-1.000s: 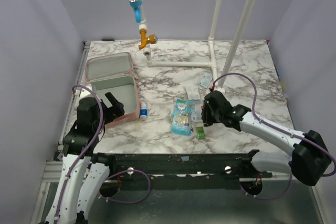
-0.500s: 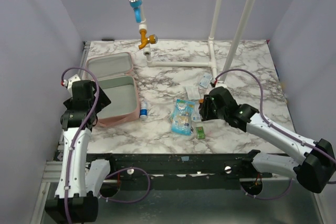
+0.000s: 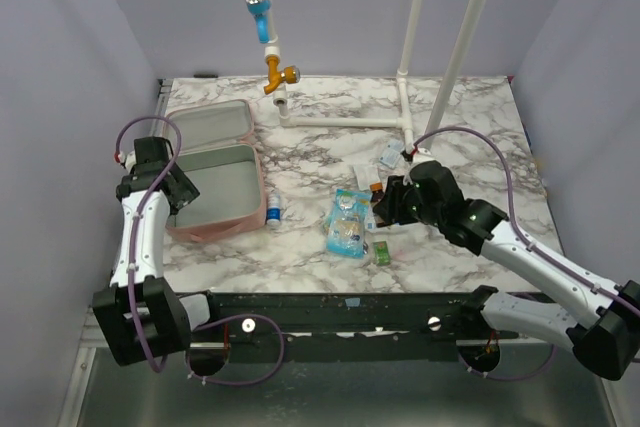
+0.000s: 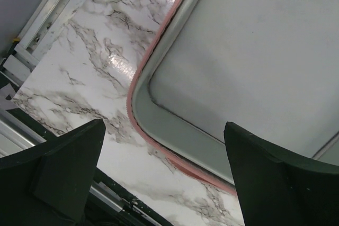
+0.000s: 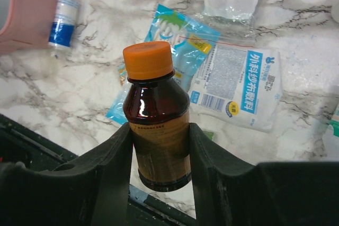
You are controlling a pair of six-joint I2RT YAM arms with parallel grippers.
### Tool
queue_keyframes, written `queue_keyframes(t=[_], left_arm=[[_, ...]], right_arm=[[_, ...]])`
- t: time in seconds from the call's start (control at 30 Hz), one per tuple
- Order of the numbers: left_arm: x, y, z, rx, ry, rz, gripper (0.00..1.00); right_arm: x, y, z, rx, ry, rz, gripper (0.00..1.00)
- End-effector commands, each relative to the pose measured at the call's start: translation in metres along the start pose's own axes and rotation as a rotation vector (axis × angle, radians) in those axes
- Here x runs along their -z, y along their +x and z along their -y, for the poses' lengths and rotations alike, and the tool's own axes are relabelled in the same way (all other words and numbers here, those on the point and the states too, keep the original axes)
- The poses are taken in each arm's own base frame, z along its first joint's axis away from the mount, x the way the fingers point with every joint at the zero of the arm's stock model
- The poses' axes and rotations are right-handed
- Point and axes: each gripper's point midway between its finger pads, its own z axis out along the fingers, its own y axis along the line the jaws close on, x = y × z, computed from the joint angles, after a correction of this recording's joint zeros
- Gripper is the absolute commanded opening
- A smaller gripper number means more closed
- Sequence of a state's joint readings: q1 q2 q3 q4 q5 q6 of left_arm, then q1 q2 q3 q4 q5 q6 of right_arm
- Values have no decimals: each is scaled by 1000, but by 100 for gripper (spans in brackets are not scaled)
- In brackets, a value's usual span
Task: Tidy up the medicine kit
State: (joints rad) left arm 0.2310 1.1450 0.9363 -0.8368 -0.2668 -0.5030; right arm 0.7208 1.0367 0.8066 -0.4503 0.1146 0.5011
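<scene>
The medicine kit [image 3: 214, 187] lies open at the table's left: a pink case with grey lining, its lid [image 3: 206, 127] folded back. Its tray looks bare. My left gripper [image 3: 176, 190] hovers open over the kit's near-left corner, and the left wrist view shows the pink rim [image 4: 159, 149] between my wide-apart fingers [image 4: 69, 168]. My right gripper [image 3: 384, 203] is shut on a brown bottle [image 5: 159, 130] with an orange cap [image 5: 148, 59], held above the blue packets [image 5: 233, 83].
A small blue-labelled bottle [image 3: 273, 215] lies just right of the kit. Blue packets [image 3: 348, 222] and a green item [image 3: 382, 252] sit mid-table, with clear bags [image 3: 385, 159] behind them. White pipes [image 3: 410, 97] and a hanging tap [image 3: 265, 17] stand at the back.
My left gripper has swung from the kit's front edge back and left over its left corner. The right gripper has carried the brown bottle slightly up and back.
</scene>
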Motion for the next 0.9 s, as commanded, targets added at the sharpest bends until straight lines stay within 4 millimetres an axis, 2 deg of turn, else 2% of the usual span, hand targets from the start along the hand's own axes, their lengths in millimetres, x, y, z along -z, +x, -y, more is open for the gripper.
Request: queue_keyframes(t=[0.0, 0.2, 0.33, 0.43, 0.53, 0.63, 0.8, 0.87], left_arm=[[-8, -13, -20, -29, -111, -13, 98], [-30, -3, -37, -64, -230, -89, 97], [-41, 4, -41, -77, -270, -130, 95], [-47, 6, -42, -87, -283, -154, 86], [-54, 11, -36, -98, -266, -194, 72], [-58, 14, -30, -88, -230, -203, 53], [-57, 20, -20, -72, -169, -218, 12], [-55, 23, -16, -65, -141, -222, 0]], right_arm=[[16, -19, -30, 17, -147, 53, 30], [29, -21, -30, 40, -165, 74, 30], [33, -19, -28, 46, -170, 85, 31], [34, -13, -31, 47, -196, 65, 31], [34, -11, -32, 42, -208, 64, 31], [33, -8, -31, 39, -204, 57, 31], [32, -8, -30, 33, -200, 57, 31], [32, -7, -31, 28, -203, 53, 31]])
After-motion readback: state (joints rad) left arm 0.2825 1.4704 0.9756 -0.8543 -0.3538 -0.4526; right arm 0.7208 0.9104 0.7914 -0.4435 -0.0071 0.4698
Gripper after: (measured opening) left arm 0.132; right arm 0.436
